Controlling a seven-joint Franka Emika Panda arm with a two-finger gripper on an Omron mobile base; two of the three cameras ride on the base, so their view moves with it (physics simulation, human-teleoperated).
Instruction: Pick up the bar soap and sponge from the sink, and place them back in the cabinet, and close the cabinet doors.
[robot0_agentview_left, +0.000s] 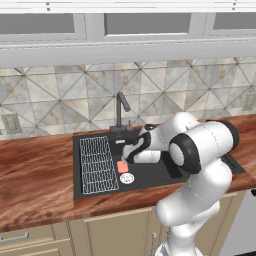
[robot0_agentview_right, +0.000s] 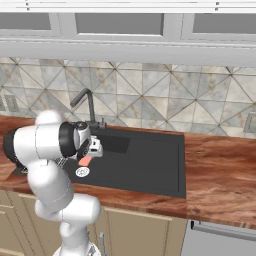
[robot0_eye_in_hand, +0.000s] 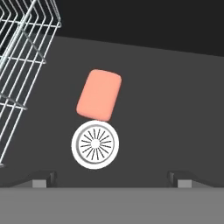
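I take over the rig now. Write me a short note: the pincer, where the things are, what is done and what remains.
Pincer: open, empty, hanging over the sink.
Bar soap: flat on the sink floor, touching the edge of the round drain, beside the wire rack.
Sponge and cabinet: I cannot see them here.
Done: the sponge is out of the sink.
Left: grab the soap, put it in the cabinet, close its doors.

Count, sink area:
- salmon-pink rounded rectangular bar soap (robot0_eye_in_hand: 99, 95): 1
- round white slotted drain (robot0_eye_in_hand: 95, 145): 1
- white wire rack (robot0_agentview_left: 97, 164): 1
- black rectangular recessed sink (robot0_agentview_right: 150, 165): 1
- dark angular faucet (robot0_agentview_left: 120, 114): 1
- grey glass-fronted upper cabinet panels (robot0_agentview_right: 119, 23): 3 in view
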